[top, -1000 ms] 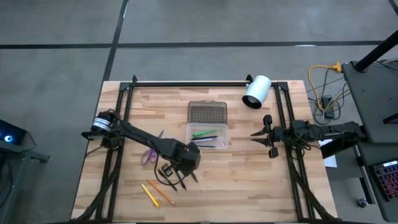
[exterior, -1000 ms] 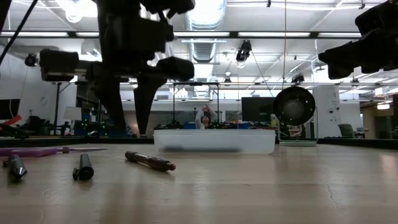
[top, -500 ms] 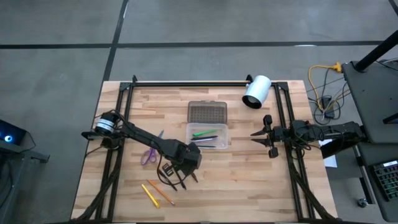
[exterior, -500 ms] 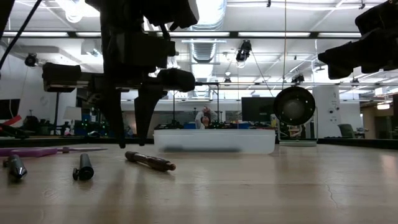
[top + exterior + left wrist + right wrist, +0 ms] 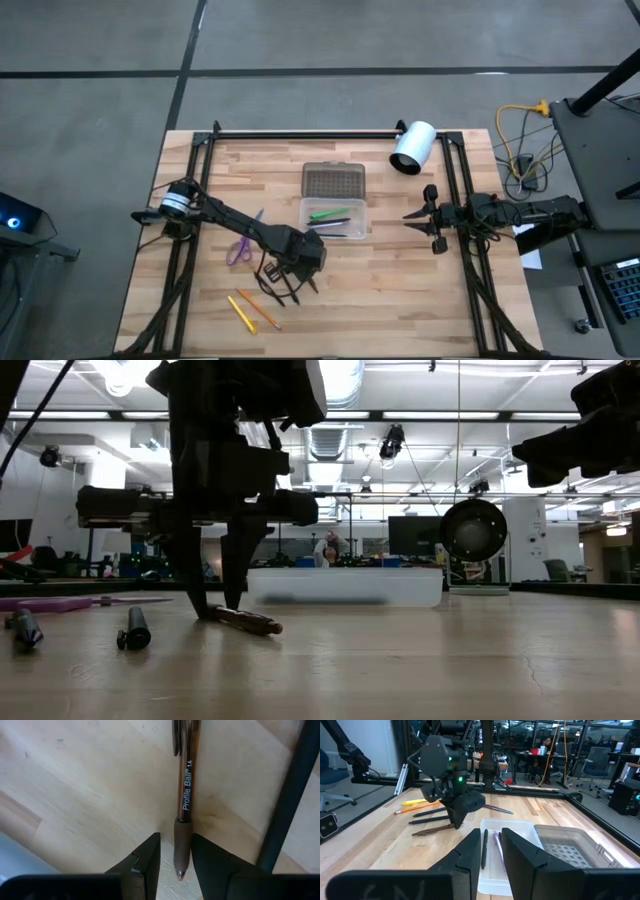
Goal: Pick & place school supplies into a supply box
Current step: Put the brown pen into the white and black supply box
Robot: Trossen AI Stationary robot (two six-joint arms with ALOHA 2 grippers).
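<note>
A brown pen (image 5: pixel 186 795) lies flat on the table, also seen in the low view as the brown pen (image 5: pixel 248 621). My left gripper (image 5: pixel 176 838) is open and points down at it, with one finger on each side of the pen's rubber grip near the writing tip. The fingertips reach the table in the low view, where the left gripper (image 5: pixel 213 604) stands. The clear supply box (image 5: pixel 335 218) holds a green pen and dark ones, and its dotted lid (image 5: pixel 333 180) lies beside it toward the far edge. My right gripper (image 5: pixel 425 218) waits open, right of the box. My left gripper comes from above, pointing down, with its fingers across the pen at the rubber grip (image 5: pixel 182 832). One finger (image 5: pixel 207 857) lies against the grip or just beside it, and I cannot tell whether it touches. The pen rests flat on the table.
Purple-handled scissors (image 5: pixel 243 242) lie left of the left gripper. Yellow and orange pencils (image 5: pixel 252 312) lie near the near edge. Two dark pens (image 5: pixel 135 628) rest beside the brown one. A white cylinder (image 5: pixel 412 147) sits at the far right. Black rails run along both table sides.
My left gripper has come down onto the brown pen, from hovering above the table to fingertips at table level on either side of it, drifting slightly toward the near edge. The pen has stayed in place.
</note>
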